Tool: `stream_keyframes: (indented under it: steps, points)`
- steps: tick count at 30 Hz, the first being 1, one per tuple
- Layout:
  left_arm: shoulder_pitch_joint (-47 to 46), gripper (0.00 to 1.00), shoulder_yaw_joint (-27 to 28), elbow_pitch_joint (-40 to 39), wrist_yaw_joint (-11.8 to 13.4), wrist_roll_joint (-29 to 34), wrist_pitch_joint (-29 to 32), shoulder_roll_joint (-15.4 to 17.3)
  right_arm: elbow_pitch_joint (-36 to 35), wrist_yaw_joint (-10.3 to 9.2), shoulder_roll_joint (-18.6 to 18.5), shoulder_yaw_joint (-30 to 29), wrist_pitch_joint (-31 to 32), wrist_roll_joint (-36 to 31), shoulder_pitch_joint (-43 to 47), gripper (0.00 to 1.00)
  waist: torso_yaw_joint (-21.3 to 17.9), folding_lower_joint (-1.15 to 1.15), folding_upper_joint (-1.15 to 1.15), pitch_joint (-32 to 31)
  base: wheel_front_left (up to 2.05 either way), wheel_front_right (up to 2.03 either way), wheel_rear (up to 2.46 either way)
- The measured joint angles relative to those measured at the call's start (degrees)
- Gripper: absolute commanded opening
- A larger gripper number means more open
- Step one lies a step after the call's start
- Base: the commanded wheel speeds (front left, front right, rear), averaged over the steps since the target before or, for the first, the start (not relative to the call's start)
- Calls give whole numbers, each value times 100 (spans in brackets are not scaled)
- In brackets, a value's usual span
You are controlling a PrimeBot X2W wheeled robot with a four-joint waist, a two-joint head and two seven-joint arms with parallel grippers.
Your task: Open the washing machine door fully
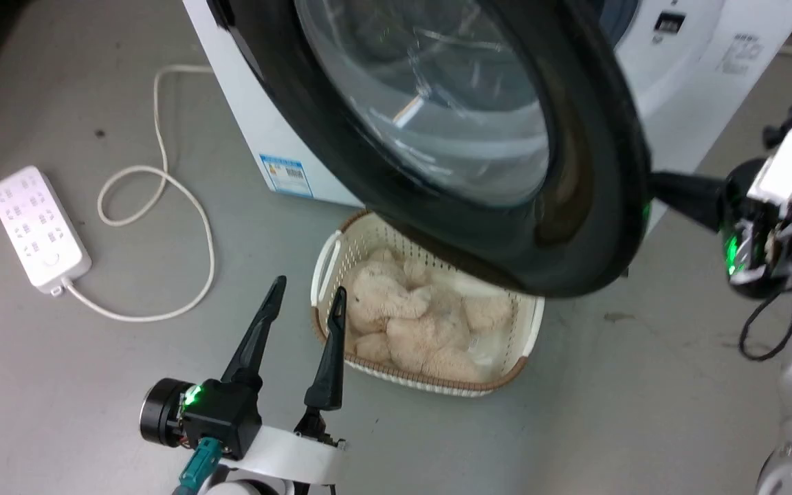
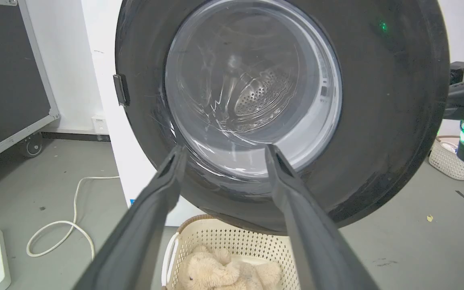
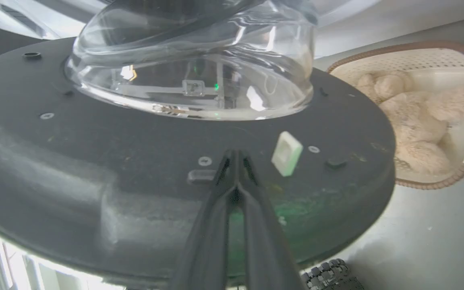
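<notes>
The washing machine door point(image 1: 595, 172), a glossy black disc with a clear glass bowl, stands partly swung out from the white machine point(image 1: 251, 117). My right gripper point(image 3: 236, 155) is shut, fingers pressed together with their tips against the door's inner face point(image 3: 135, 161), below the glass bulge and beside a pale latch piece point(image 3: 286, 153). In the head view the right gripper point(image 1: 664, 189) reaches behind the door's right edge. My left gripper point(image 1: 306, 292) hangs open low in front of the door point(image 2: 377, 100), apart from it. Between the left gripper point(image 2: 224, 149) fingers sits nothing.
A cream basket point(image 1: 324, 261) with a beige plush toy point(image 1: 410, 316) sits on the floor under the door. A white power strip point(image 1: 38, 227) and its looped cable point(image 1: 162, 172) lie to the left. A black wheeled case point(image 2: 6, 80) stands far left, another basket point(image 2: 449, 161) far right.
</notes>
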Motion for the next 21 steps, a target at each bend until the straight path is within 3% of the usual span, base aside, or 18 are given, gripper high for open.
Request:
stream_keyframes:
  steps: [6, 12, 21]
  points:
    - [188, 100, -14, 180, -147, -15, 0, -2, 13, 0, -33, 1288, 73, 1281, 663, 0, -12, 0, 0, -362, 0, 0, 0]
    - [370, 100, -23, 286, -192, -20, 0, -3, -281, 0, -7, 2731, -258, 2436, 1360, 0, 7, 0, 0, -594, 0, 0, 0]
    - [470, 100, -1, 388, -238, -38, 0, -4, -675, 0, 8, 4352, -999, 3562, 2024, 0, 106, 0, 0, -726, 0, 0, 0]
